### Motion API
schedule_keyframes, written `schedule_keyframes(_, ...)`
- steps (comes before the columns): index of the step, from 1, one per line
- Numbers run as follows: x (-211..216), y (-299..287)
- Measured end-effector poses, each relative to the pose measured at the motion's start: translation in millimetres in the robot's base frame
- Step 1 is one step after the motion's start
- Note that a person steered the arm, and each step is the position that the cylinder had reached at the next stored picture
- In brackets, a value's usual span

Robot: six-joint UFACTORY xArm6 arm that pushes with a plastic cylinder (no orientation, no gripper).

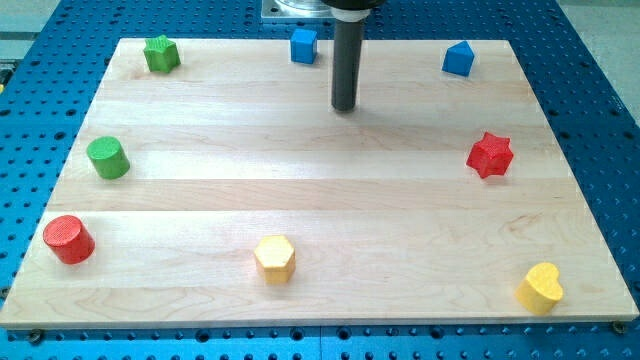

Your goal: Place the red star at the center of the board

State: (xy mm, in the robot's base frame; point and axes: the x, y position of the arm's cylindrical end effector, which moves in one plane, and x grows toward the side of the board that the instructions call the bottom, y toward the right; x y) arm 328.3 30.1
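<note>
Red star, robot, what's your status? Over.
My tip near the view's top, touching no block. Red star at right edge, not centered. Path clear.

The wooden bench [320,190] carries eight blocks near its edges. Red star [490,154] sits at the view's right; my tip [345,106] stands near the top.

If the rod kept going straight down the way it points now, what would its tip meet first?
Only the board. My tip points straight down at bare wood near the view's top, right of the blue cube and well left of the red star. No block appears under it, though its height is unclear.
</note>
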Motion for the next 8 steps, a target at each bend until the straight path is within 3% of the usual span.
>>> schedule_keyframes(1, 7.4, 24.3)
schedule_keyframes(2, 11.5, 113.4)
schedule_keyframes(3, 65.9, 229.5)
schedule_keyframes(4, 127.6, 262.4)
schedule_keyframes(5, 126.1, 212.7)
schedule_keyframes(6, 94.5, 171.4)
schedule_keyframes(7, 81.8, 57.7)
schedule_keyframes(8, 88.0, 54.8)
